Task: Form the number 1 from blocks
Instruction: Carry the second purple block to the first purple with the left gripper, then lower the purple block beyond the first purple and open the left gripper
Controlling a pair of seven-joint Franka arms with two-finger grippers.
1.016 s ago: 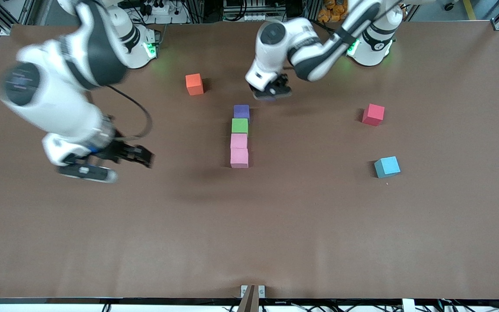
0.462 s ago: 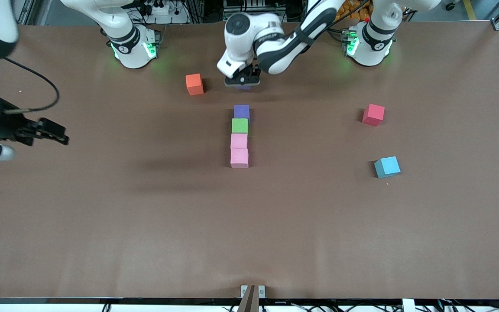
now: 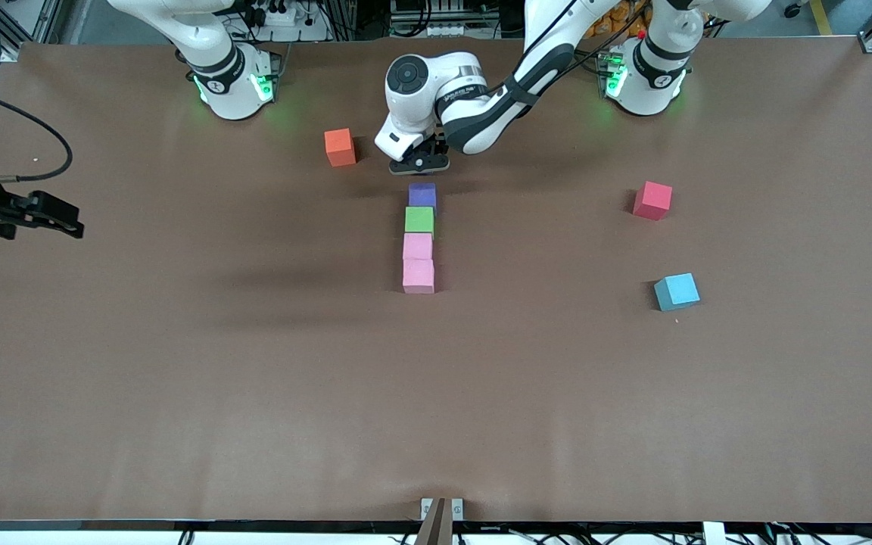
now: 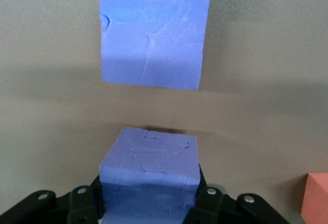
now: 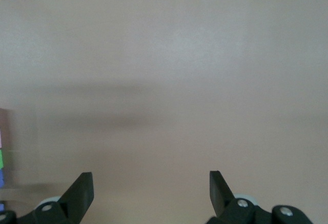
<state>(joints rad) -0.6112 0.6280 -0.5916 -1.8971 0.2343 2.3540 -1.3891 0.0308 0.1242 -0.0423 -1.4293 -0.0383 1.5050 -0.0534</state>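
Note:
Four blocks lie in a straight column mid-table: a purple block toward the robots' bases, then a green block, a pink block and a second pink block. My left gripper hovers low over the table, just off the column's purple end. It is shut on the second purple block, which the hand hides in the front view. In the left wrist view the laid purple block is a short gap ahead of the held one. My right gripper waits open and empty at the right arm's end of the table.
An orange cube sits beside the left gripper, toward the right arm's end. A red cube and a light-blue cube lie toward the left arm's end. The right gripper faces bare brown table.
The left gripper has carried the purple block from the left arm's side to just off the column's purple end. The right arm has drawn back from mid-table to the table's edge.

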